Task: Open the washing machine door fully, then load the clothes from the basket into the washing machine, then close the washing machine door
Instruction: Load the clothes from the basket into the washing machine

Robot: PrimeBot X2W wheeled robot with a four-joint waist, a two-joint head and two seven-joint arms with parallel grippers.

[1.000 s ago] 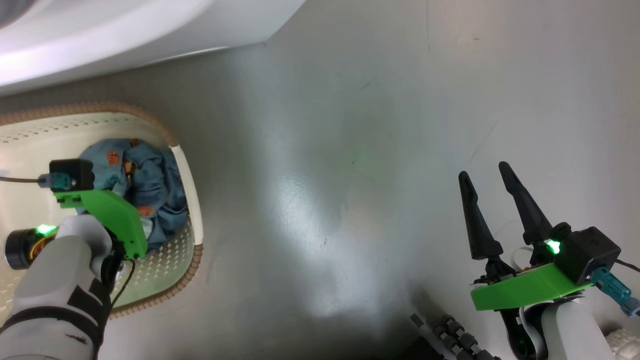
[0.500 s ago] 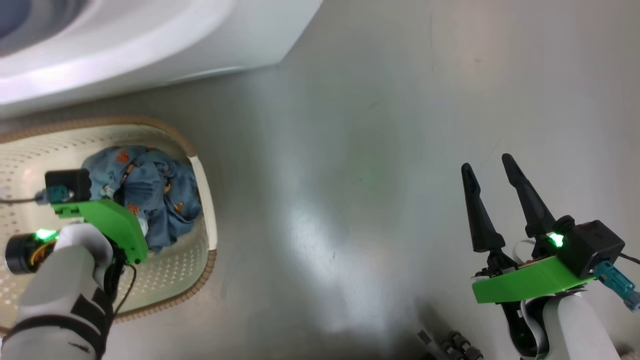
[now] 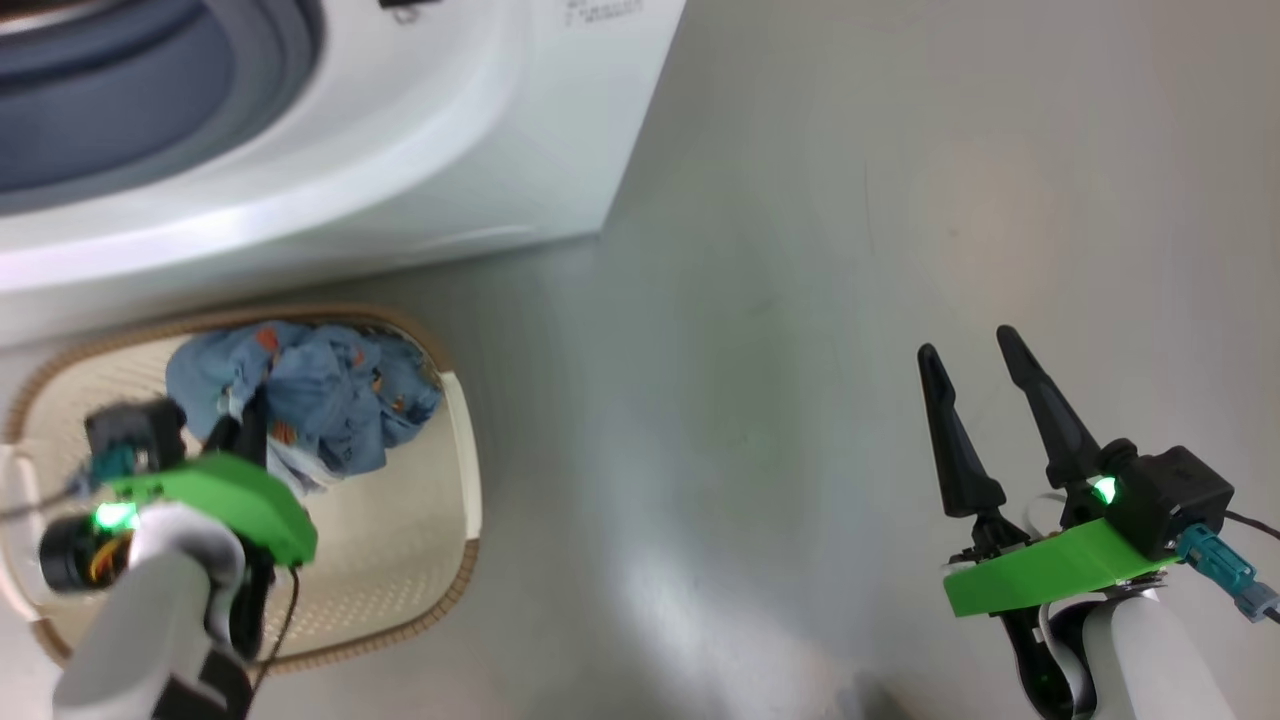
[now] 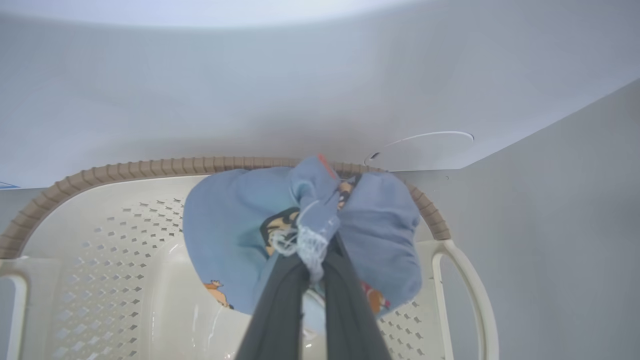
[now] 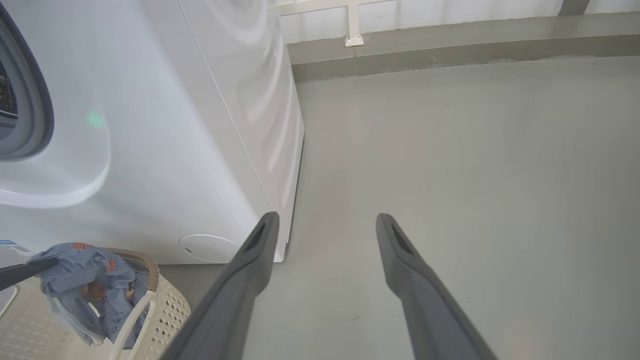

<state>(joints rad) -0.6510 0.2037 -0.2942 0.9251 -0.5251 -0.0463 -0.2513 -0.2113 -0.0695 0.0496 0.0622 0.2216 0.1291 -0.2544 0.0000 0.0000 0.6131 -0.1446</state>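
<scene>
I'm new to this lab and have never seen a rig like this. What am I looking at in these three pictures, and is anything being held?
This is a wheeled robot with two arms, each ending in a two-fingered gripper. One picture comes from a camera on its head, looking down at the floor. The other two come from cameras on its wrists, each looking along that gripper's own dark fingers. On the floor stand a white washing machine and, in front of it, a cream basket. The left gripper is shut on the blue clothes, pinching the bundle over the basket. The right gripper is open and holds nothing, out over bare floor.
</scene>
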